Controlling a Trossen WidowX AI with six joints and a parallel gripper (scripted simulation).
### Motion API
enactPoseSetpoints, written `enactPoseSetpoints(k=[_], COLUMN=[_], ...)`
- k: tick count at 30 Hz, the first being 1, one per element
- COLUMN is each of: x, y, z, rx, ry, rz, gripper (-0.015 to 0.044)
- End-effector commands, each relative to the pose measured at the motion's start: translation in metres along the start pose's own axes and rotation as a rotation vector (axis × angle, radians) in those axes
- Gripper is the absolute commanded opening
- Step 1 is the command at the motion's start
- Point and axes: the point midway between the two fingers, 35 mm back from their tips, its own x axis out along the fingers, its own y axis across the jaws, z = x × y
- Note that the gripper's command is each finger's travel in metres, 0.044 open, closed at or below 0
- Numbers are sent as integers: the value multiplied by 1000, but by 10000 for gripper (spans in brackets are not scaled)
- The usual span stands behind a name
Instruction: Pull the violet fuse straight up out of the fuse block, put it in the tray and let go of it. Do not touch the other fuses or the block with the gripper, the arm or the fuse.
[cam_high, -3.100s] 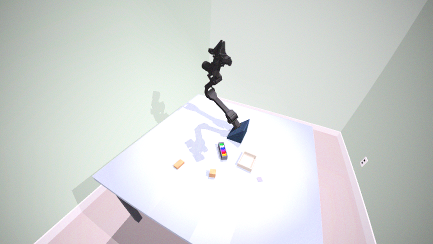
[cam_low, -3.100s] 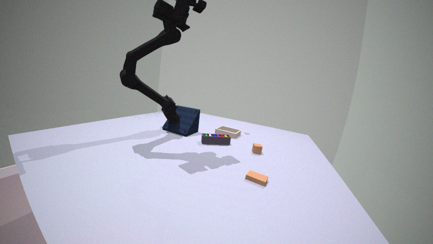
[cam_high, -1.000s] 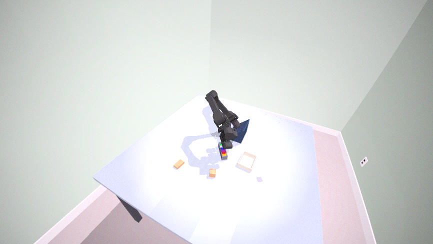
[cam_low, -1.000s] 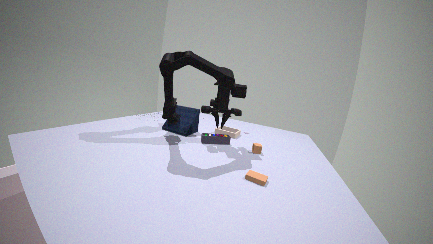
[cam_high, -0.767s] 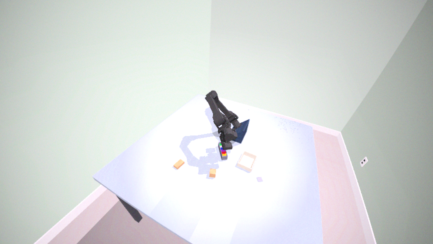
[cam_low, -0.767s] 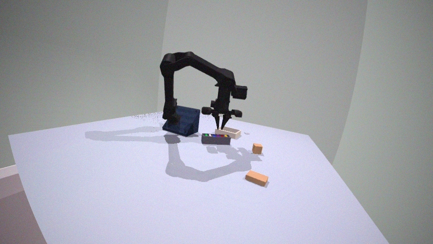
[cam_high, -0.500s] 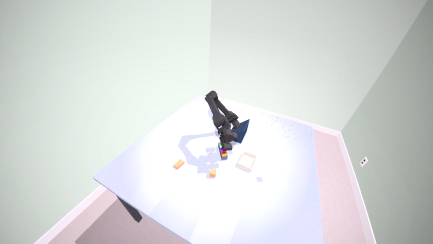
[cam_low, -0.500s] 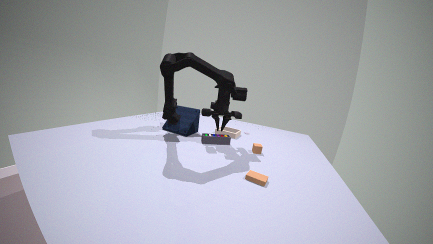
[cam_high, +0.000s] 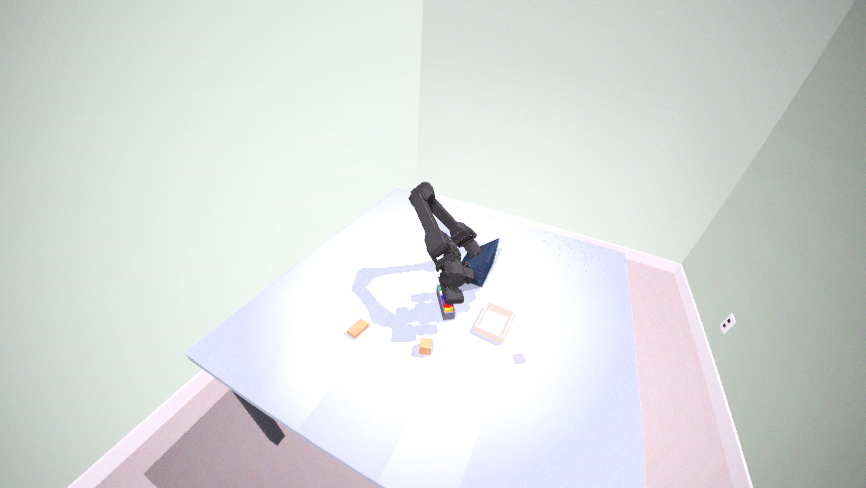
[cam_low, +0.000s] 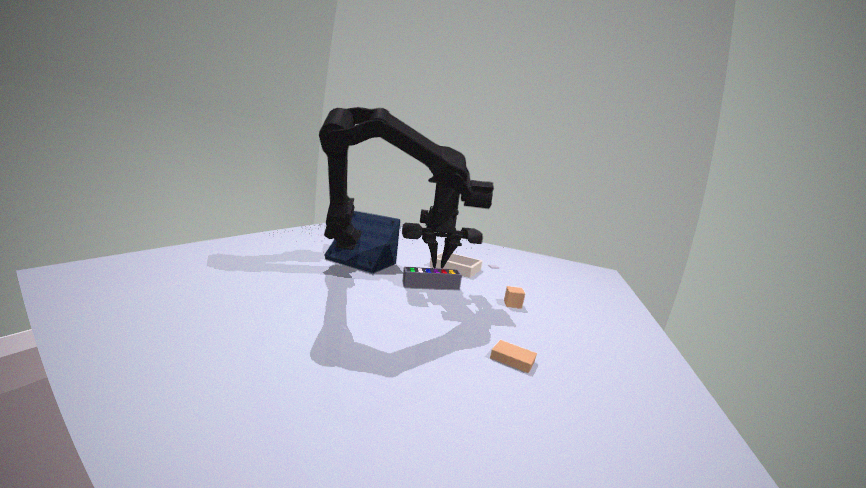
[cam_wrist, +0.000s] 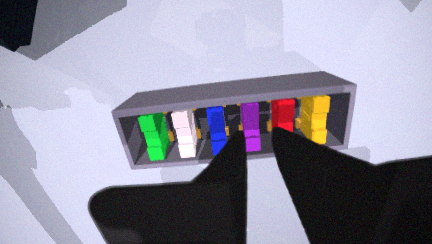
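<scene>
Sitting in its block, the violet fuse shows between the parted fingers.

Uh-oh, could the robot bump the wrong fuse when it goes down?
Maybe. The violet fuse sits tight between the blue fuse and the red fuse. The end effector hangs just above with a narrow gap, holding nothing. One fingertip looks lined up over red, so it might nudge it or the fuse block.
</scene>
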Motion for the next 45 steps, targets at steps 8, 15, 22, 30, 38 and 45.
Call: enactPoseSetpoints(k=[8,15,22,30,38,45], x=[5,9,15,13,13,13], y=[2,2,2,1,1,1], z=[0,0,0,0,0,0], rx=[-5,-5,-5,0,0,0], ry=[2,2,2,0,0,0], rz=[5,5,5,3,3,3], gripper=[74,74,74,67,14,0])
